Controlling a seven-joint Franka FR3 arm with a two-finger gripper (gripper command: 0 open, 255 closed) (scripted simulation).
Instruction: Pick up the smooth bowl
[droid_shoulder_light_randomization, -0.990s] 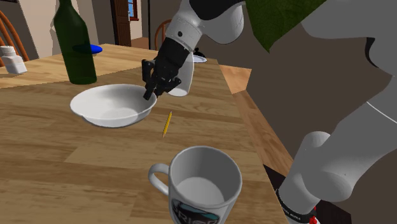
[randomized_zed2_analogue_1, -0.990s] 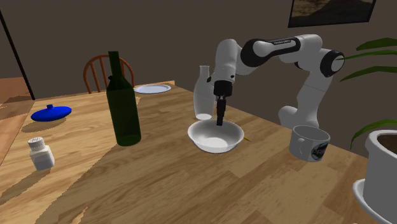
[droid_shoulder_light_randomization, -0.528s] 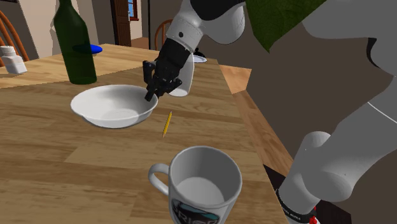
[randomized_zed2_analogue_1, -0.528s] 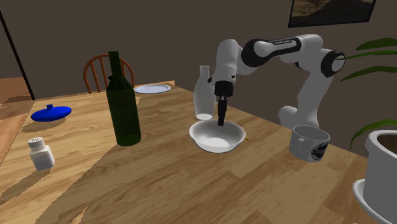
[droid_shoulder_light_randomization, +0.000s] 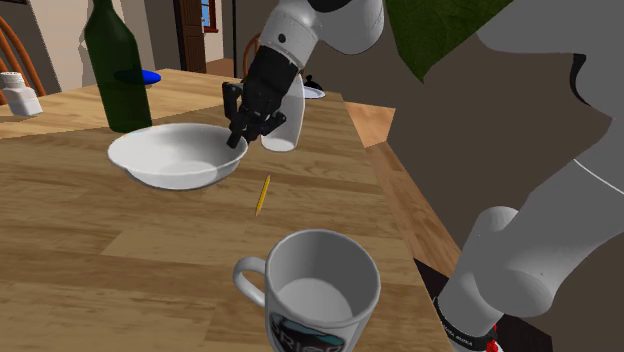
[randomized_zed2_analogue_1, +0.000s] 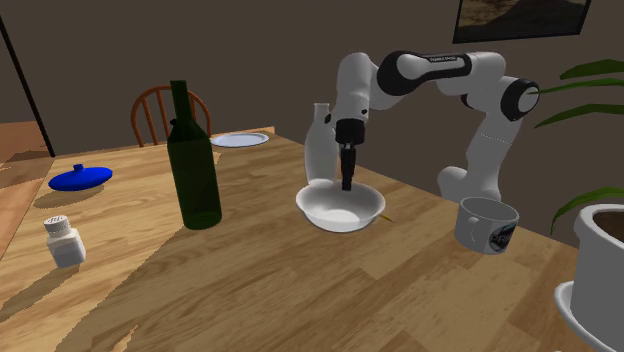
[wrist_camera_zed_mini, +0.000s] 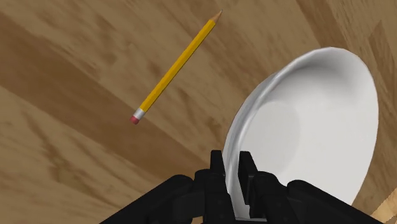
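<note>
One bowl (droid_shoulder_light_randomization: 172, 160) gripped, mug (droid_shoulder_light_randomization: 322, 288) print seemingly illegible

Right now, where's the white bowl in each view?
Shoulder view: bowl upper left of centre, right of the green bottle.
Second exterior view: bowl near centre, right of the bottle.
Wrist view: bowl beside the pencil, rim between the fingers.
Shared landmark: the gripper shut on its rim.

Home dining room: wooden table (randomized_zed2_analogue_1: 250, 270), chair (randomized_zed2_analogue_1: 150, 98), green bottle (randomized_zed2_analogue_1: 193, 170), framed picture (randomized_zed2_analogue_1: 515, 20).
</note>
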